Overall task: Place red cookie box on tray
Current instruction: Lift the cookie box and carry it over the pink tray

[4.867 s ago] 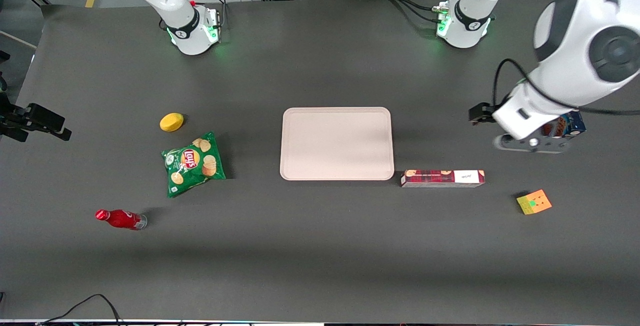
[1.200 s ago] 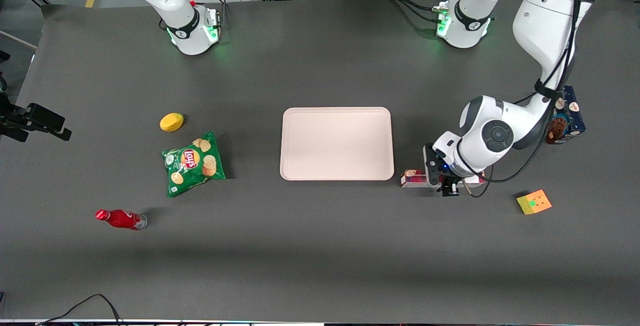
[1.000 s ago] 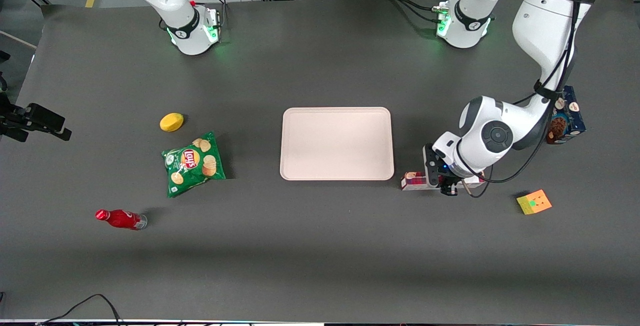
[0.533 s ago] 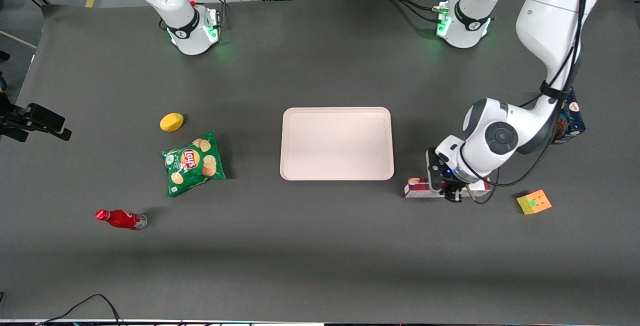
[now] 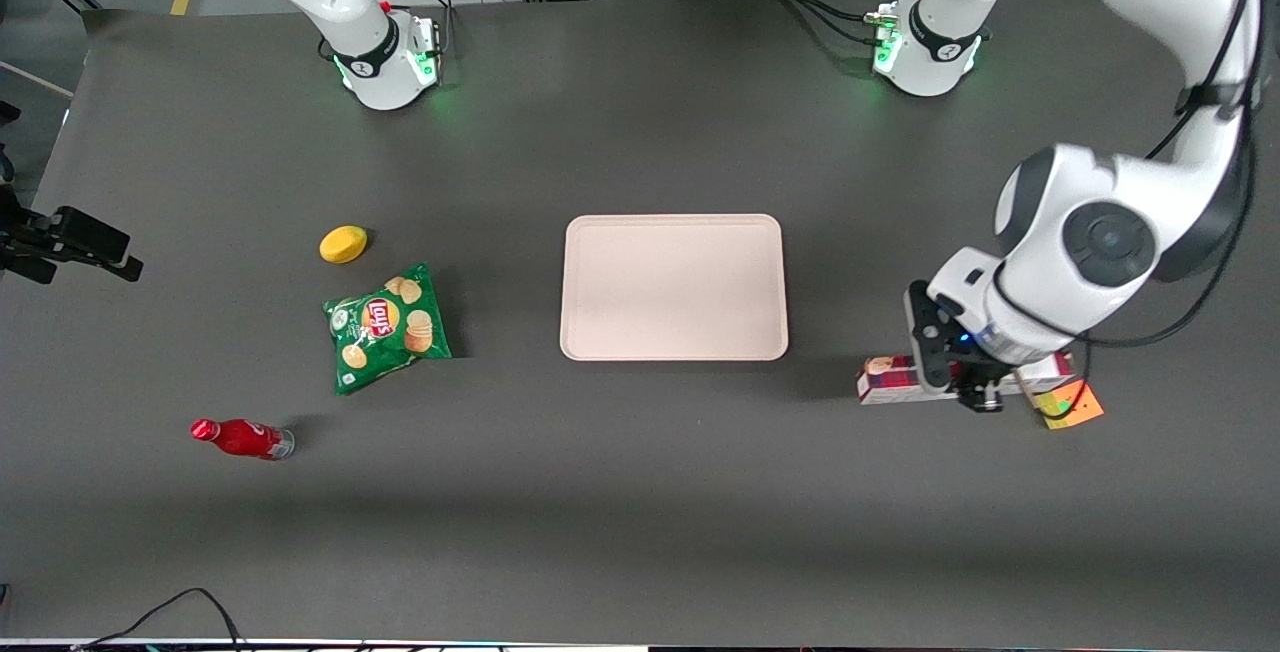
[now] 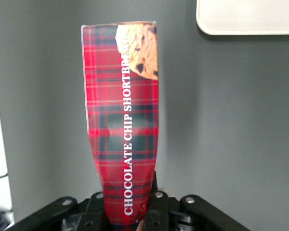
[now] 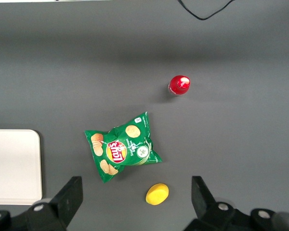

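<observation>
The red cookie box (image 5: 888, 379) is a long dark-red plaid carton, and my left gripper (image 5: 965, 379) is shut on its middle, holding it lifted above the table toward the working arm's end. In the left wrist view the red cookie box (image 6: 124, 120) runs out from between the fingers (image 6: 156, 204), plaid face and a cookie picture showing. The tray (image 5: 673, 286) is pale pinkish-beige and flat, lying bare at the table's middle, apart from the box; a corner of the tray (image 6: 245, 19) shows in the wrist view. The arm partly hides the box's white end.
A colourful cube (image 5: 1072, 405) sits just beside the held box. Toward the parked arm's end lie a green chips bag (image 5: 387, 326), a yellow lemon (image 5: 342, 244) and a red bottle (image 5: 240, 438).
The gripper came down onto the box, closed on it, and has lifted it, carrying it away from the tray toward the working arm's end. The blue box is now hidden by the arm.
</observation>
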